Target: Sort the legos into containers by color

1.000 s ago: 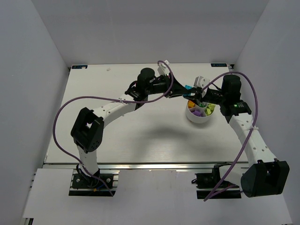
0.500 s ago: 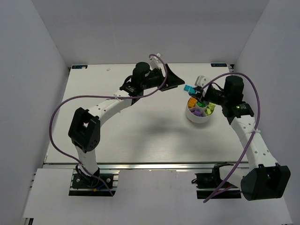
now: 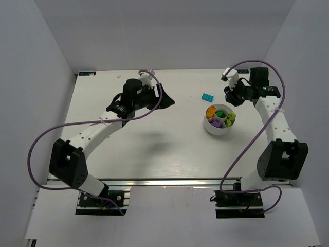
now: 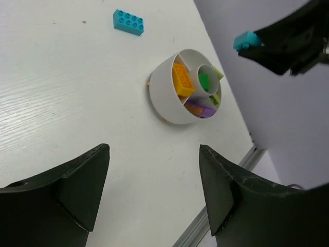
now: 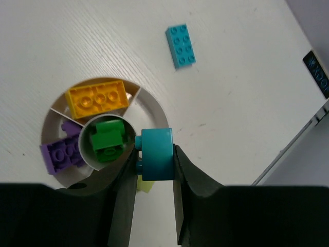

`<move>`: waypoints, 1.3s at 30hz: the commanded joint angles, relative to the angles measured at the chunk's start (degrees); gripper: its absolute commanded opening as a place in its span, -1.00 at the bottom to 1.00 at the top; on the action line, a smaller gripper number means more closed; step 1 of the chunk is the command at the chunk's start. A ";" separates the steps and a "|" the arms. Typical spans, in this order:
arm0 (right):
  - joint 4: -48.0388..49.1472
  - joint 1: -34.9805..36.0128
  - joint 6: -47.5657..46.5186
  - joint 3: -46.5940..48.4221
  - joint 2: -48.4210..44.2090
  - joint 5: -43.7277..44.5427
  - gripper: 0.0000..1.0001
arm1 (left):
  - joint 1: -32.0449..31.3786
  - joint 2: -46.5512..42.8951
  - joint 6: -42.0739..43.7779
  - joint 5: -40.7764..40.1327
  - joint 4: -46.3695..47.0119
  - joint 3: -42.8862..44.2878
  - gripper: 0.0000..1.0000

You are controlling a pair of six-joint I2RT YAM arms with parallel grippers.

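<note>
The white bowl (image 3: 214, 129) holds an orange brick (image 5: 97, 99), a green brick (image 5: 107, 136) in its round centre, a purple brick (image 5: 61, 153) and a lime-yellow brick (image 5: 145, 184), each in its own compartment. My right gripper (image 5: 156, 164) is shut on a small cyan brick (image 5: 157, 154), held above the bowl's rim (image 5: 157, 110). A longer cyan brick (image 3: 207, 96) lies flat on the table beyond the bowl. My left gripper (image 3: 167, 101) stands open and empty, well left of the bowl (image 4: 164, 98), with only table between its fingers (image 4: 85, 185).
The table's front edge and metal rail (image 4: 241, 159) run well in front of the bowl. The right gripper (image 3: 230, 96) hovers at the bowl's far right side. A purple cable (image 3: 77, 123) loops over the left arm.
My left gripper opened, left the small cyan brick to my right gripper and pulled back to the left. My right arm swung back and right, still gripping the small cyan brick.
</note>
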 commanded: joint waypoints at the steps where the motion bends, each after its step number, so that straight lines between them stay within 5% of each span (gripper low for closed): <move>1: -5.86 -1.72 -1.27 4.84 3.72 4.60 -0.81 | 0.16 -6.66 10.28 -2.57 -3.90 -2.86 0.59; 12: -14.48 -1.81 -4.44 14.07 15.94 2.68 -0.69 | 0.16 -17.21 17.77 -1.69 0.15 -16.48 0.64; 24: -15.97 -1.90 -3.38 17.15 21.48 1.27 -0.48 | 0.16 -16.68 19.09 -0.81 -0.12 -16.75 0.64; 39: -19.93 -1.99 -3.74 20.49 23.86 -0.40 0.07 | 0.16 -16.33 19.01 -0.02 0.32 -17.02 0.65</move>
